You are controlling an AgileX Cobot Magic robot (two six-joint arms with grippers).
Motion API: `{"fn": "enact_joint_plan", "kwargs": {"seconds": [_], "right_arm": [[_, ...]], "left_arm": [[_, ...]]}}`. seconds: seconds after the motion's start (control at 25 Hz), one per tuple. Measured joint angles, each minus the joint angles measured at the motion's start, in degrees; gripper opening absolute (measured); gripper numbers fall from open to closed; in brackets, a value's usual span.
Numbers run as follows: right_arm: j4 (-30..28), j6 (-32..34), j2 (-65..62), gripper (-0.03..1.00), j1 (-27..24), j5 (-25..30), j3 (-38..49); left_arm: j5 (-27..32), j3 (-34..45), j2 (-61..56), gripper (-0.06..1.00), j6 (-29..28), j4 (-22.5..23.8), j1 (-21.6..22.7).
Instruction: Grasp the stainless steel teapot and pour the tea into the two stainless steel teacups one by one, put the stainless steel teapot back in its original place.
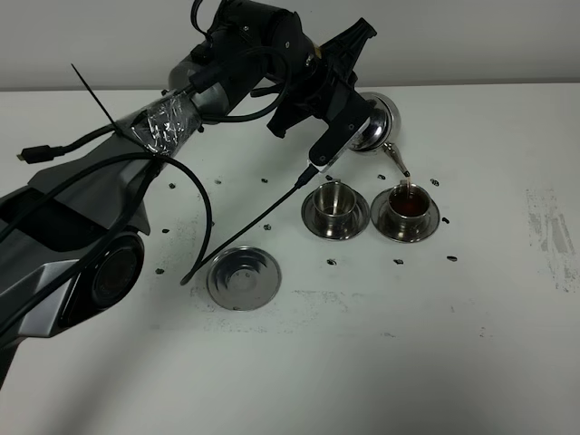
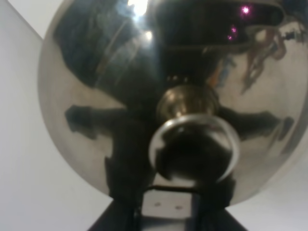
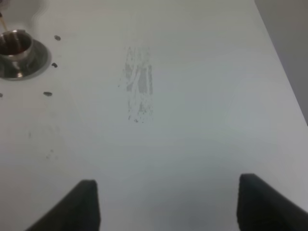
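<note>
left gripper (image 1: 347,111) is clenched on the stainless steel teapot (image 1: 379,120), tilted with its spout over the right-hand teacup (image 1: 405,210), which is dark with tea (image 1: 408,205). first pour looks near done; next calls for a short shift to the empty teacup (image 1: 335,201) just beside. empty saucer (image 1: 243,277) lies apart, with open tabletop (image 1: 435,344) around it. right gripper (image 3: 166,202) is spread, idle.

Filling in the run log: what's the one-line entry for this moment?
left gripper: holds teapot tilted; spout: over right cup; right cup: tea inside; left cup: no tea; spare saucer: bare; right gripper: open, idle
</note>
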Motion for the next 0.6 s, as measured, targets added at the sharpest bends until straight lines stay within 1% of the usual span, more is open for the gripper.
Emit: {"fn": "enact_joint_plan", "kwargs": {"seconds": [0.6], "right_arm": [[0.00,0.00,0.00,0.58,0.00,0.00,0.00]], "left_arm": [[-0.44,0.00,0.00,0.19,0.00,0.00,-0.30]]}}
